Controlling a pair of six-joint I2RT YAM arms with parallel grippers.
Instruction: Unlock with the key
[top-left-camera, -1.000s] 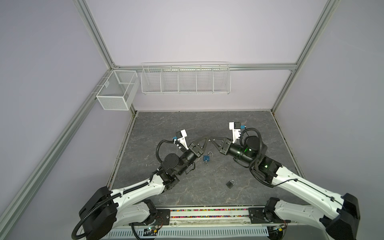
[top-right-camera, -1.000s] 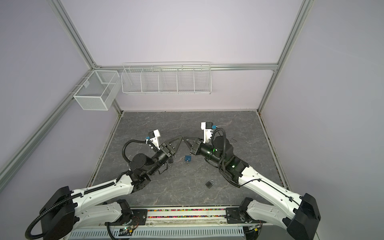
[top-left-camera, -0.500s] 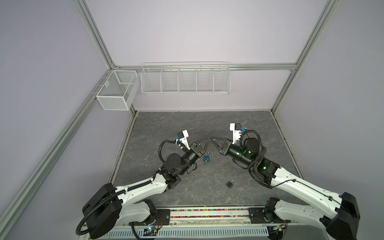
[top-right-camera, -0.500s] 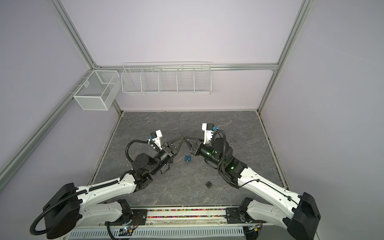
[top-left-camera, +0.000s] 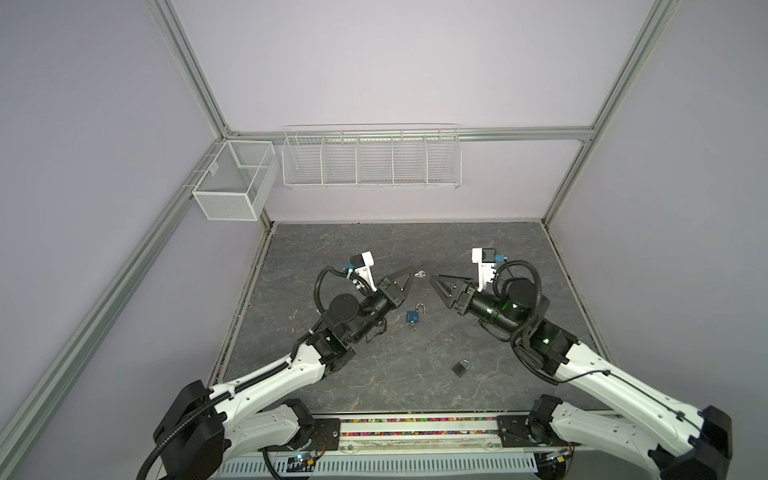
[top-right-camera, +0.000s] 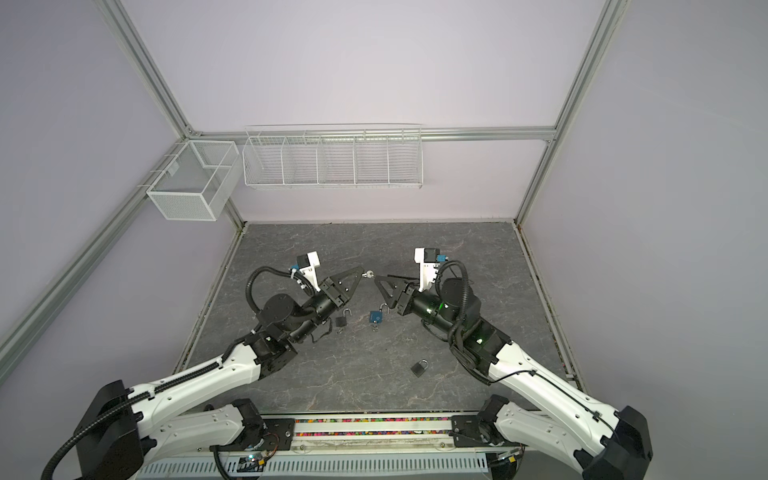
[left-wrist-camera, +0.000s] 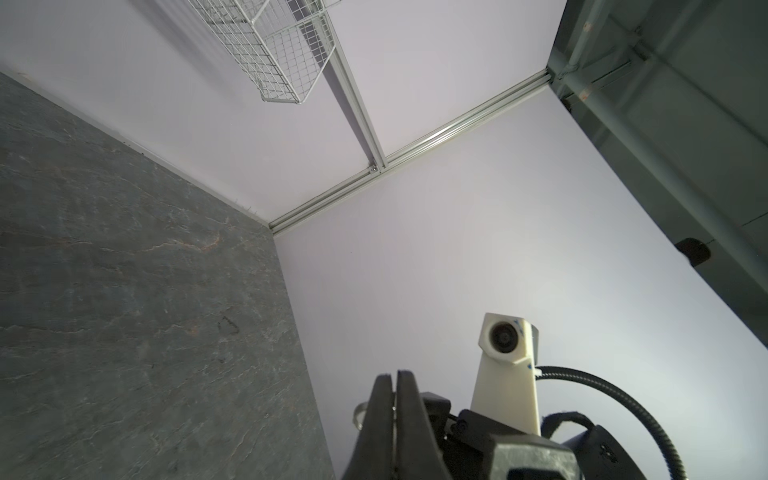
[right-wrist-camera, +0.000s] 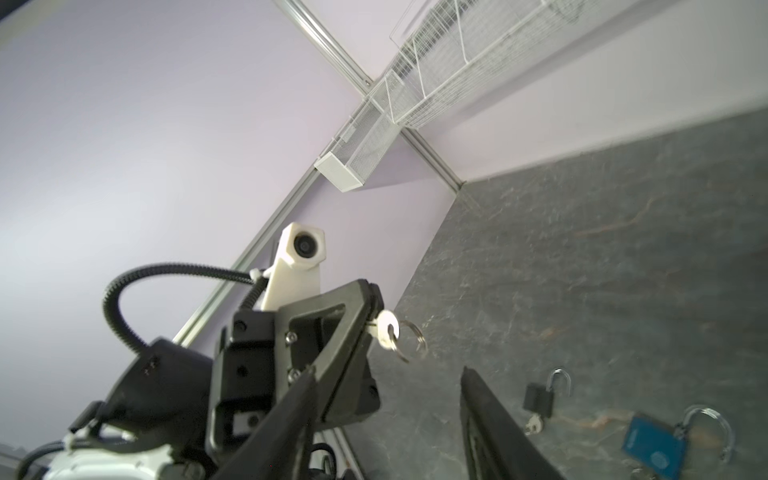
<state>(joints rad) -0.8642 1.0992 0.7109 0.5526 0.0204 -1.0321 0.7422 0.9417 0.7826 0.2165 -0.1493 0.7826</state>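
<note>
Nearer the arm bases than the blue padlock (top-left-camera: 413, 318), off to its right: one black padlock (top-left-camera: 460, 368), flat on the floor, shackle apparently down. Blue padlock lies with its shackle swung open, what looks like a key at its base. Just left of it in a top view: a second black padlock (top-right-camera: 341, 320), shackle open, key in it. Count: three padlocks, two black, one blue.

Beyond the blue padlock, raised off the floor: left gripper (top-left-camera: 413, 275), fingers pressed together on the loose key (right-wrist-camera: 385, 329). Bow and split ring (right-wrist-camera: 411, 343) poke past the tips; blade hidden. Right gripper (right-wrist-camera: 389, 370) faces it, fingers apart, holding nothing. Key judged light, thin, stiff, slick metal. Best pinched flat across the bow, blade left free; the ring will dangle.

Far beyond, two baskets: a long wire basket (top-left-camera: 372, 166) on the back wall and a small mesh basket (top-left-camera: 232, 187) on the left wall.
</note>
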